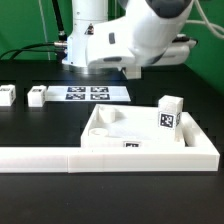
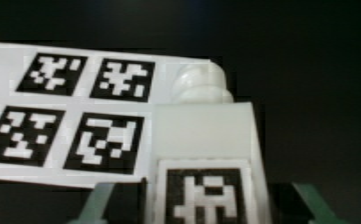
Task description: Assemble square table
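Note:
In the wrist view my gripper (image 2: 202,205) is shut on a white tagged leg (image 2: 198,140). The leg's round threaded tip (image 2: 203,80) points away from the camera. One green finger (image 2: 113,200) shows on each side of the leg. The leg hangs above the marker board (image 2: 70,100). In the exterior view the gripper (image 1: 133,72) is mostly hidden under the arm's white wrist, above the marker board (image 1: 85,93). The square tabletop (image 1: 120,130) lies at the exterior view's right, and one leg (image 1: 170,113) stands upright at its right corner.
Two loose white legs (image 1: 7,95) (image 1: 37,95) lie at the exterior view's left. The long white L-shaped barrier (image 1: 90,157) runs along the front, against the tabletop. A small tag (image 1: 131,146) shows at the tabletop's front rim.

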Tool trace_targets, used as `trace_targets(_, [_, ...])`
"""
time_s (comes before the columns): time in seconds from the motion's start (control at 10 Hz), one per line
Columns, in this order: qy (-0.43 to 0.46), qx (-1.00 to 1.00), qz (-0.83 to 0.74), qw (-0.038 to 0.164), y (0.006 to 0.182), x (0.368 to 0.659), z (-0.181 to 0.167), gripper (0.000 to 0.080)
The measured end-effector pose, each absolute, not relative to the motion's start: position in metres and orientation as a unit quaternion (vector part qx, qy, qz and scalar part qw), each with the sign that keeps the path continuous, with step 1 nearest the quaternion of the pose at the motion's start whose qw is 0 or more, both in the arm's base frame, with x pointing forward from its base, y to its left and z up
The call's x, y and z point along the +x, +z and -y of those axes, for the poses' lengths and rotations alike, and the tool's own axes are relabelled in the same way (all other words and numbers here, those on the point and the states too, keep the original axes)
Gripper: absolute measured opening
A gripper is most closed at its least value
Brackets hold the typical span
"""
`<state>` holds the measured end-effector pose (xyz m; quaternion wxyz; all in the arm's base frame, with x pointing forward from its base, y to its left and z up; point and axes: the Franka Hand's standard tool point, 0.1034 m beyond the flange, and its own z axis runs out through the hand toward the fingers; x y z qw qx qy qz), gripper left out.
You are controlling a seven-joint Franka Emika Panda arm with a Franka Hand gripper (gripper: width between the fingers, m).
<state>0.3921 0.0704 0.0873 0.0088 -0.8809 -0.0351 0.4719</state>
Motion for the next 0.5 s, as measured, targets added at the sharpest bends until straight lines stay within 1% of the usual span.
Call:
trace_targets(0.1, [0.469, -0.883, 0.034, 0.007, 0.082, 0.392, -0.07, 0.0287])
trace_targets(0.2, [0.436, -0.899, 0.035, 0.007, 0.075, 0.401, -0.071, 0.0287])
trace_targets(0.4, [0.361, -0.932, 0.038, 0.013, 0.077, 0.406, -0.07, 0.0287])
trace_targets(0.5, [0.328, -0.944, 0.042, 0.017, 0.078, 0.415, -0.067, 0.0287])
